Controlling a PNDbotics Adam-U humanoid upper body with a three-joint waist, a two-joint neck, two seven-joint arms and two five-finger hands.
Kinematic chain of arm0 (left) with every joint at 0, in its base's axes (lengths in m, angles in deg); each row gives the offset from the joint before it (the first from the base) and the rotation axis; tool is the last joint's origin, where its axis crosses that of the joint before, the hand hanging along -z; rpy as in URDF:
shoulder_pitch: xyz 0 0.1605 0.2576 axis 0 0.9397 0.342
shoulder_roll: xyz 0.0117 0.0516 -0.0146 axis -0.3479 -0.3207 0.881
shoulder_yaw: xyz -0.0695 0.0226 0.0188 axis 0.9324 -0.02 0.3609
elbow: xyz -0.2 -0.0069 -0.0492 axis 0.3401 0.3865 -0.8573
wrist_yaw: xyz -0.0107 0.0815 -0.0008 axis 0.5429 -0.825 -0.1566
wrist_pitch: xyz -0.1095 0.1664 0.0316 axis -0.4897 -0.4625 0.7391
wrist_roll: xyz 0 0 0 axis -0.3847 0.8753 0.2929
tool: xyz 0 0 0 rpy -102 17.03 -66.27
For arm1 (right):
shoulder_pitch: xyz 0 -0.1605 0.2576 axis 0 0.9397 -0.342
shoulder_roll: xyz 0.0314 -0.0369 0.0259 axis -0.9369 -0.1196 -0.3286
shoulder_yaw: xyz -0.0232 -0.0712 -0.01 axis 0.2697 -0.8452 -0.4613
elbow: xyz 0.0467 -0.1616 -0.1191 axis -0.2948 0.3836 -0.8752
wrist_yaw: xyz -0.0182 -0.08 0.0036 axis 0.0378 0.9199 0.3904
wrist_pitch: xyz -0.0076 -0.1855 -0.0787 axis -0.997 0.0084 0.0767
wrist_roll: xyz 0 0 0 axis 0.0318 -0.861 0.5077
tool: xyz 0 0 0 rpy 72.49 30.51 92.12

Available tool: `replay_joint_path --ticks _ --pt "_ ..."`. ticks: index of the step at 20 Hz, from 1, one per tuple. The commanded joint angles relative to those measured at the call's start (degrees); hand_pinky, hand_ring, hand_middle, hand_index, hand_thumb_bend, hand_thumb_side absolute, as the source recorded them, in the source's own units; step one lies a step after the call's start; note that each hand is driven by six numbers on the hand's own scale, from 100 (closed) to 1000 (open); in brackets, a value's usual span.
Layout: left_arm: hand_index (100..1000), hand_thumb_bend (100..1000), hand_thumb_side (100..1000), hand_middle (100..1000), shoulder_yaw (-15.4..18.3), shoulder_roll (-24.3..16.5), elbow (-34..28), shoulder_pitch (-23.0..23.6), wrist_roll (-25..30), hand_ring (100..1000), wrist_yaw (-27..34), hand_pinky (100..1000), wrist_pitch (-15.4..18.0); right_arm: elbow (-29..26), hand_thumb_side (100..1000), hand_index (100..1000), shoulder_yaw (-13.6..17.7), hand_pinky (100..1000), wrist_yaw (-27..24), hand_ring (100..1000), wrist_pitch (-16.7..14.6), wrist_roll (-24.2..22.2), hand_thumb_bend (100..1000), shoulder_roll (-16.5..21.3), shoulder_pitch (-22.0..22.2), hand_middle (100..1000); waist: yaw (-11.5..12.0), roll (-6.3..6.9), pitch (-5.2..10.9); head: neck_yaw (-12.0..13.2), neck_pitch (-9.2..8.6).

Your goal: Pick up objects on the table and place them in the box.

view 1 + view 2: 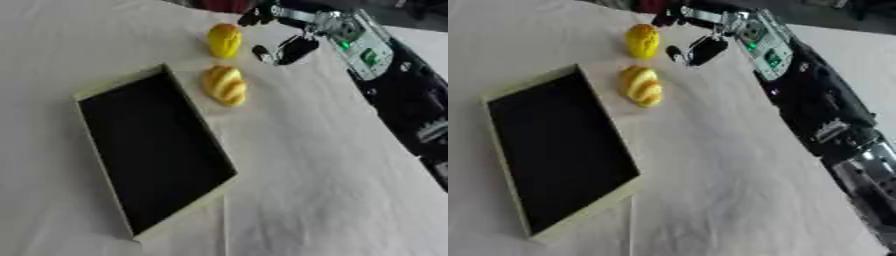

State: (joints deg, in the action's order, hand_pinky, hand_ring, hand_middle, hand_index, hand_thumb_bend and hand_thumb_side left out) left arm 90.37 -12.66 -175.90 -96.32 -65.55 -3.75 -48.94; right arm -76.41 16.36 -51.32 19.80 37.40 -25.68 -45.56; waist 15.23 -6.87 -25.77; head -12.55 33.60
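A shallow rectangular box [94, 93] with pale cream walls and a black inside is seen lying askew on a white cloth-covered table [315, 190], its long axis running from the upper left toward the lower middle of the view, and nothing is seen inside it. 2 yellow objects are laid on the cloth beyond the box's far right corner. The nearer yellow object [225, 85], an oblong bun-like shape with paler ridges across it, is found just beside the box's right wall, close to but apart from it. The farther yellow object [224, 40], smoother and more rounded, is set a little further up the table, apart from the first one. The right arm [394, 85], black with an exposed green circuit board near the wrist, is brought in from the right edge and stretched toward the top of the view. The right hand [284, 47] is held at the far end of the table, just to the right of the farther yellow object, with dark fingers [261, 52] spread and pointing left toward that object; nothing is gripped by them, and no contact with either yellow object can be made out. The left hand is not shown in either view
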Motion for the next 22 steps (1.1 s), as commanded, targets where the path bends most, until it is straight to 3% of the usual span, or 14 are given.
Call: replay_joint_path --ticks 1,4,6,9,16,22 --pt "906 100 635 828 0.01 -0.72 -0.90 -0.86 0.35 842 0.43 871 -0.04 -1.72 100 895 1.08 909 -0.32 903 1.14 0.15 129 2.18 -1.26 844 0.11 0.28 1.03 -0.61 -1.25" --pt "906 100 636 828 0.01 -0.66 -0.90 -0.94 0.53 841 0.63 872 -0.15 -2.10 100 911 1.24 910 0.34 909 1.68 0.79 186 2.35 -1.34 848 0.18 0.06 0.77 -0.81 -1.38" --pt "905 100 636 828 -0.03 -0.52 -0.90 -0.83 0.71 840 0.69 872 -0.35 -2.36 100 921 1.38 908 1.99 909 2.14 1.49 292 2.57 -1.48 846 0.24 -0.13 0.59 -0.97 -1.30" --pt "904 100 636 827 -0.06 -0.46 -0.90 -0.99 0.89 840 0.80 872 -0.48 -2.28 100 927 1.97 907 4.73 909 2.87 3.56 342 2.61 -1.65 851 0.52 -0.47 0.28 -1.36 -1.35" --pt "904 100 635 825 -0.17 -0.39 -0.90 -1.36 1.34 839 0.87 873 -0.56 -1.28 100 930 2.85 907 8.57 911 2.88 6.58 366 2.70 -1.78 863 1.27 -1.14 -0.71 -1.96 -1.72" --pt "903 100 638 824 -0.27 0.06 -0.90 -1.32 1.63 837 0.68 875 -0.82 -1.05 100 927 3.23 907 8.02 910 3.21 7.54 302 2.64 -2.08 871 2.56 -1.92 -1.68 -2.47 -2.26"
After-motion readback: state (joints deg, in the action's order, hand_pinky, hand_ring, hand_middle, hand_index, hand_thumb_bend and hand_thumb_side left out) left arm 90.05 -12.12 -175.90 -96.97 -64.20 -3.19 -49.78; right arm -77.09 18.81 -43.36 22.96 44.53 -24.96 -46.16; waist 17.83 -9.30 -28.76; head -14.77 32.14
